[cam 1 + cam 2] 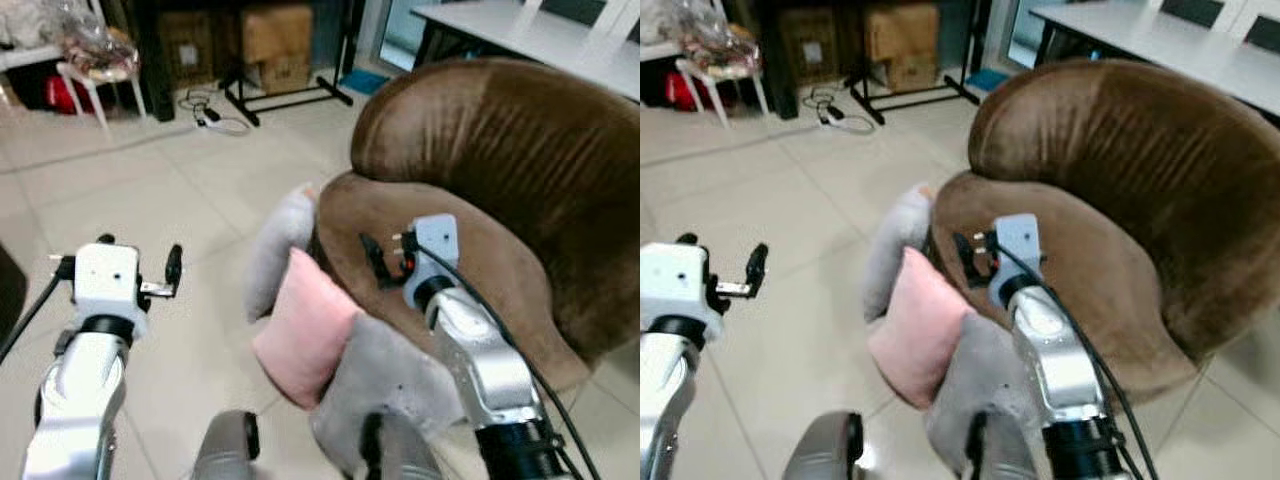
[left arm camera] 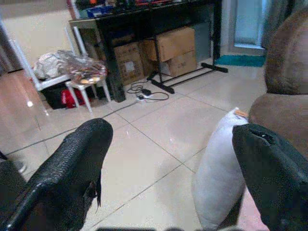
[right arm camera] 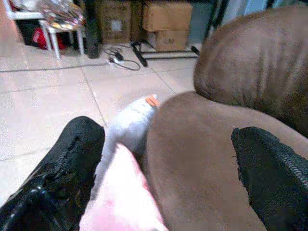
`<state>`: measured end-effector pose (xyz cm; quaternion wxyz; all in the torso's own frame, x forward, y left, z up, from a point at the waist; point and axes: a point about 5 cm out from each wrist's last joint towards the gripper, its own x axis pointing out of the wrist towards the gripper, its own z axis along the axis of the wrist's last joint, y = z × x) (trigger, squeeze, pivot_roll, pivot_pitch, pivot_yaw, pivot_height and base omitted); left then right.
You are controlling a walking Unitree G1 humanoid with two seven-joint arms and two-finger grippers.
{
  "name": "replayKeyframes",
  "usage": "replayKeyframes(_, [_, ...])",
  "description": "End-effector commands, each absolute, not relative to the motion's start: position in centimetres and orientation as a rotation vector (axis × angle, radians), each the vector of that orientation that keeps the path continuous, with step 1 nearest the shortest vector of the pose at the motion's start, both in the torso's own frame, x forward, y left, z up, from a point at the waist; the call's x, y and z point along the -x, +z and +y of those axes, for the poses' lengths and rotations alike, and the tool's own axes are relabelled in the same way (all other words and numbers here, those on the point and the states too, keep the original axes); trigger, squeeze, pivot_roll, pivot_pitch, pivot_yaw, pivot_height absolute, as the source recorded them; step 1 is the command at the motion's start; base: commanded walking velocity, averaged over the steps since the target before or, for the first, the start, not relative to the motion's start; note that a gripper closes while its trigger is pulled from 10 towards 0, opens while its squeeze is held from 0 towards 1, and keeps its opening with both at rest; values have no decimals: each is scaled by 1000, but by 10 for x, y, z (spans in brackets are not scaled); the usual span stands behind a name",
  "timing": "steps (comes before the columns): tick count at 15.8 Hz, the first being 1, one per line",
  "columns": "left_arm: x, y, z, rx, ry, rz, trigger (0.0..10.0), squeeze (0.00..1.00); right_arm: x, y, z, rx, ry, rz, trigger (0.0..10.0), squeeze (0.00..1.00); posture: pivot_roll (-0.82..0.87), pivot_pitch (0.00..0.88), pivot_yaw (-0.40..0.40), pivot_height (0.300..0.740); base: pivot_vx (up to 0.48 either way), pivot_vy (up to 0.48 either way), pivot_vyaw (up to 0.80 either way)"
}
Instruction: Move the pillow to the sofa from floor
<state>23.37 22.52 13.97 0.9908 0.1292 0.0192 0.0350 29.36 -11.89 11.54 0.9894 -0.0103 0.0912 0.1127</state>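
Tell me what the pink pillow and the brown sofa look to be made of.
Pink pillow: soft matte fabric, probably cotton-like, smooth and sagging against the seat. Brown sofa: plush velvet or suede-like upholstery, judging by its streaky nap and soft sheen.

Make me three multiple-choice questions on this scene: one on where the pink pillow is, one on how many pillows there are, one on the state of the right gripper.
1. Where is the pink pillow?
A. on the sofa seat
B. on the floor, leaning against the brown sofa
C. on the white chair

2. How many pillows lean at the sofa's front?
A. one
B. three
C. five

3. The right gripper is:
A. open, holding nothing
B. shut on the pink pillow
C. shut on a cable

Answers: 1 B, it stands against the sofa's front edge. 2 B, the pink one sits between two grey pillows. 3 A, its fingers are spread above the seat.
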Motion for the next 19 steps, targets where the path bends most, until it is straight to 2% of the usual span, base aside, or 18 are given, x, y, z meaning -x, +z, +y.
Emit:
replayKeyframes(1, [-236, 137, 220, -284, 44, 56, 10000, 0, -292, 111, -128, 0, 204, 207, 10000, 1000, 23, 0, -88, 605, 0, 0, 0])
replayKeyframes(13, [-233, 129, 215, -299, -19, 98, 10000, 0, -291, 103, -138, 46, 183, 253, 10000, 1000, 17, 0, -84, 500, 0, 0, 0])
replayKeyframes(19, [-231, 124, 215, -289, -26, 148, 10000, 0, -296, 100, -141, 86, 166, 283, 10000, 1000, 17, 0, -86, 495, 0, 0, 0])
